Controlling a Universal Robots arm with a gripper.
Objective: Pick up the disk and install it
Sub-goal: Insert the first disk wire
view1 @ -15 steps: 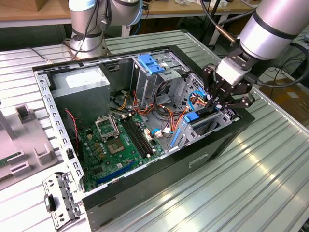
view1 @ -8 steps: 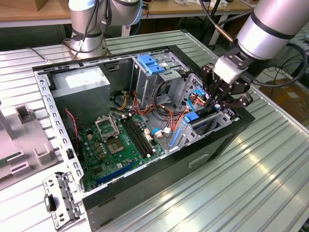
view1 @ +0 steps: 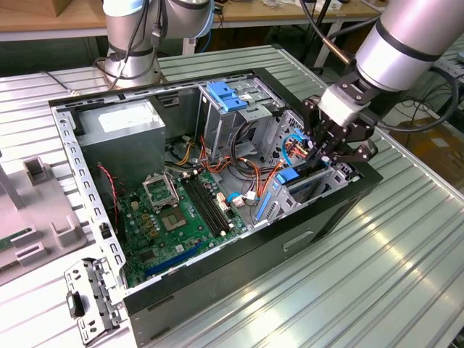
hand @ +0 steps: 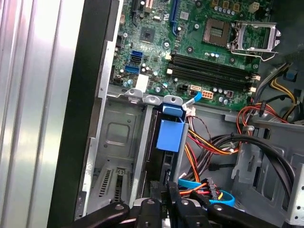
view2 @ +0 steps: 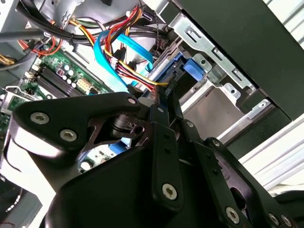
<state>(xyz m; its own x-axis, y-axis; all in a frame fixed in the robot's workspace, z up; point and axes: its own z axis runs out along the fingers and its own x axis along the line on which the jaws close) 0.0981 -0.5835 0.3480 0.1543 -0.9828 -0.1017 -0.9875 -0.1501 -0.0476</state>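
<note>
The disk (view1: 290,176) stands on edge in the low metal bay (hand: 114,137) at the corner of the open computer case (view1: 239,254), on the exterior view's right. Its bright blue carrier (hand: 171,135) shows in both wrist views, with the blue end piece (view2: 193,71) close to the bay's silver brackets. My gripper (view1: 324,156) reaches down into the case from above. Its black fingers (hand: 174,197) are drawn together on the disk's thin edge, and one fingertip (view2: 166,93) ends just short of the blue end piece. Most of the disk's face is hidden.
A green motherboard (view1: 174,210) fills the case floor. Behind it are a grey power supply box (view1: 123,130) and a taller drive cage with a blue latch (view1: 226,98). Orange, red and blue cables (hand: 209,147) run beside the bay. A loose metal bracket (view1: 88,293) lies outside the case.
</note>
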